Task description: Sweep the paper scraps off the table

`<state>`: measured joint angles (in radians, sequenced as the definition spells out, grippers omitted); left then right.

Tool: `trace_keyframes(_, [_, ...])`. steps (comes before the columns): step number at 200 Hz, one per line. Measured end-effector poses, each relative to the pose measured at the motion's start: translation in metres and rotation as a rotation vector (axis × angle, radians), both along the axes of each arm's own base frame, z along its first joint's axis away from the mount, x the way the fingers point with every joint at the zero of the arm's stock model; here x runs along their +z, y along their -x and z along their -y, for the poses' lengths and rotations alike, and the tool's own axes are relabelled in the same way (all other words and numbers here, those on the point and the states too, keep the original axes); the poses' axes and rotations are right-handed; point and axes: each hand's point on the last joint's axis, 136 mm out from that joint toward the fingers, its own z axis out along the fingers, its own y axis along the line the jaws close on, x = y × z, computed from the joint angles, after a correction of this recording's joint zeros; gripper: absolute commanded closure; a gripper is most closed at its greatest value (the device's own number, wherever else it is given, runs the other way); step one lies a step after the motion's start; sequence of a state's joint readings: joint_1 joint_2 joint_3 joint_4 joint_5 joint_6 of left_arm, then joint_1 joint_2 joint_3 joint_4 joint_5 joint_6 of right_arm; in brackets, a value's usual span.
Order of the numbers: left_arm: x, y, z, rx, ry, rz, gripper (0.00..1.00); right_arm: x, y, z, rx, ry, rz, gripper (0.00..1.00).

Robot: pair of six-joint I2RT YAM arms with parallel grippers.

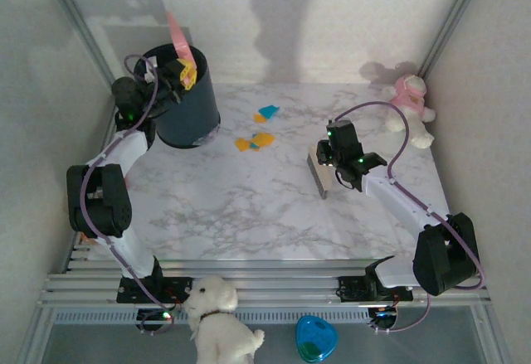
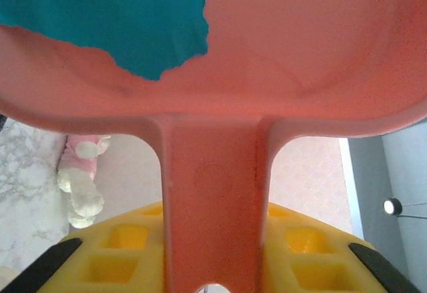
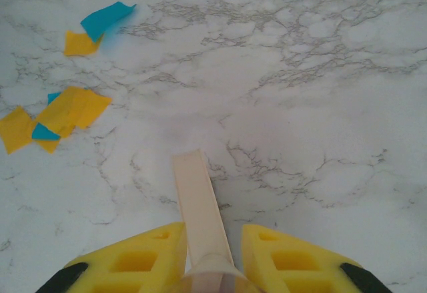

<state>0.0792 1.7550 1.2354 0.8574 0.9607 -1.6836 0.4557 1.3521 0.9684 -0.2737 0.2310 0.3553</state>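
While the left gripper [image 1: 179, 72] pinches the dustpan [image 1: 177, 34] over the far-left bin [image 1: 189, 114], scraps [image 1: 255, 141] lie near the table's [image 1: 249, 215] far edge. Left wrist: a teal scrap [image 2: 120, 19] may stick inside. Right wrist: right gripper [image 3: 210, 256], clamping the brush [image 3: 195, 186], may scatter them.

The white rectangular tabletop [image 1: 249, 215] is patterned with grey marble veining. The small angular paper scraps [image 3: 67, 116] on it are orange-yellow and teal-blue, mixed together. The scoop-shaped plastic dustpan [image 2: 300, 53] is salmon pink, and against it shows one teal scrap [image 2: 100, 19] (solid colour, no print). The round bin [image 1: 189, 103] is dark blue-black. The left gripper [image 2: 213, 253] and right gripper [image 3: 207, 256] have yellow fingers [image 3: 137, 263] with black at the outer sides. The flat brush handle [image 3: 199, 199] is pale cream. The plush toy [image 1: 412, 105] is pink and white.
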Motion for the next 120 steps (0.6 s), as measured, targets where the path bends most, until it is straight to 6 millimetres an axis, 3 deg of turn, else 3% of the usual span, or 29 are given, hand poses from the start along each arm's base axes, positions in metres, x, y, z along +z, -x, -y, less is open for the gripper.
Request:
trace_keyframes(45, [0.004,0.005,-0.001,-0.002,0.08,-0.003,1.0,0.0,0.0,0.0,0.0,0.0,0.0,1.0])
trace_keyframes(120, [0.033,0.022,-0.001,-0.021,0.22,0.085,1.0,0.0,0.0,0.0,0.0,0.0,0.0,1.0])
